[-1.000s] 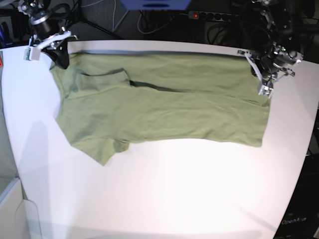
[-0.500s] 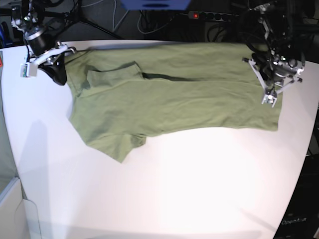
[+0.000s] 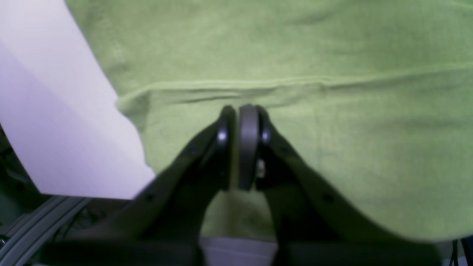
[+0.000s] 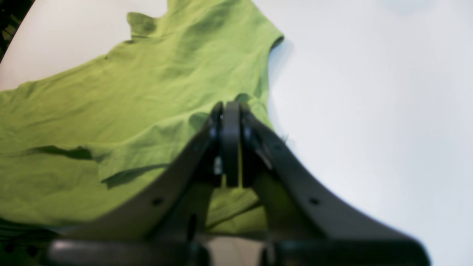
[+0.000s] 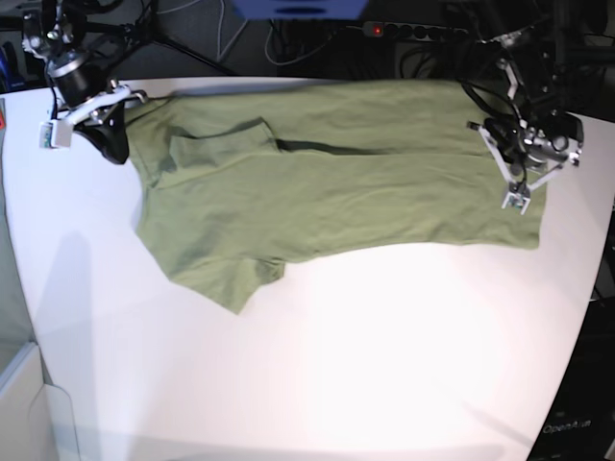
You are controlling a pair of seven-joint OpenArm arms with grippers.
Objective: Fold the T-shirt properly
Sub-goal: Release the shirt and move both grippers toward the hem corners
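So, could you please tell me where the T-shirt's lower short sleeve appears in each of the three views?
Base: the lower sleeve juts from the T-shirt at lower left.
Right wrist: it is at top centre, beyond the right gripper.
Left wrist: not in view.
Shared landmark: the white table.

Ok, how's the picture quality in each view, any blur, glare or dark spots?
Base view: the white table is washed out by glare at its middle, with darker corners, and the T-shirt is fairly sharp. Left wrist view: the left gripper is soft and nearly black, the cloth slightly blurred. Right wrist view: the right gripper is out of focus, and the table is pale and featureless.
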